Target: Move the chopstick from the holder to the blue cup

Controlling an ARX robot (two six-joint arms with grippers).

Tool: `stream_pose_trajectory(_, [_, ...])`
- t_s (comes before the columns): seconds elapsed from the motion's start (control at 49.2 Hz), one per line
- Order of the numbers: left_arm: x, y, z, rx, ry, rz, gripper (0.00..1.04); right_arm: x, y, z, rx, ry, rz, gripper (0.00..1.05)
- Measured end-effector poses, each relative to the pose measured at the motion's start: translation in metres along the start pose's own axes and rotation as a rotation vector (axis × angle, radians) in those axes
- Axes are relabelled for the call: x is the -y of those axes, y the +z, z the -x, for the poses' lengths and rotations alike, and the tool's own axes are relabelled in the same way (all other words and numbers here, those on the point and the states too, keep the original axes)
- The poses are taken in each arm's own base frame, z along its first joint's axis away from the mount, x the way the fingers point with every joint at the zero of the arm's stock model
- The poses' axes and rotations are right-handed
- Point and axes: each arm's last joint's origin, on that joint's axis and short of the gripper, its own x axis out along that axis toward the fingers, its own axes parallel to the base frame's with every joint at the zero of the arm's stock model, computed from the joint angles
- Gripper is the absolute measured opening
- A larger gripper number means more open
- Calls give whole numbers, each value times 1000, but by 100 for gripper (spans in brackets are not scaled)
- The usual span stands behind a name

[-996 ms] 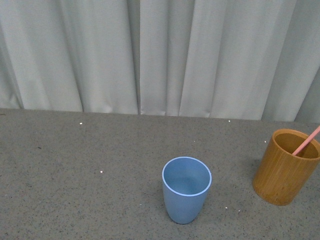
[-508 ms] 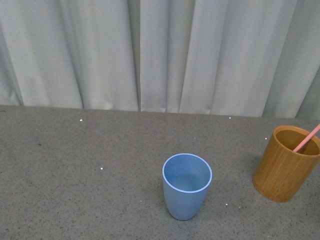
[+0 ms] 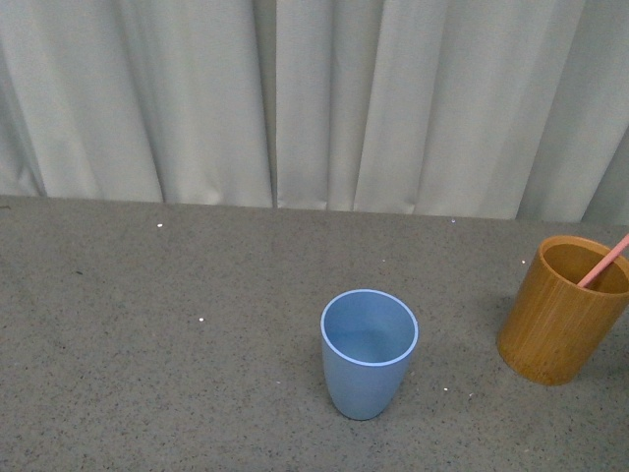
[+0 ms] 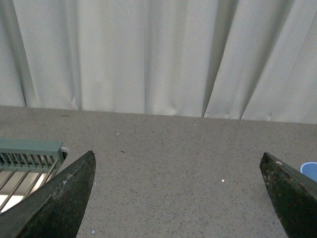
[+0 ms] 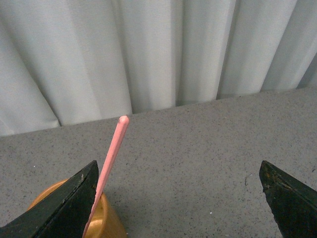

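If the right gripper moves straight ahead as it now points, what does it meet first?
Probably the grey speckled tabletop; the thin pink chopstick stands off to one side, depth unclear.

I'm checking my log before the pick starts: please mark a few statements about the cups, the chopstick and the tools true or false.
1. The chopstick leans inside the holder. True.
2. The blue cup already holds a chopstick. False: it is empty.
3. The right tool is clamped on the chopstick. False: its jaws stand wide open and grip nothing.
4. In the front view, the holder stands to the right of the blue cup. True.
5. The left tool is open. True.
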Motion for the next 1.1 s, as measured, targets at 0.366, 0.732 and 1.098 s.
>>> stream_pose_trajectory(0.366, [0, 0, 0, 0, 0, 0, 98, -30, -10, -38, -76, -1, -1, 95])
stream_pose_trajectory(0.732, [0, 0, 0, 0, 0, 0, 98, -38, -23, -60, -103, -55, -8, 95])
stream_pose_trajectory(1.098, [0, 0, 0, 0, 0, 0, 98, -52, -23, -70, -95, -60, 4, 95])
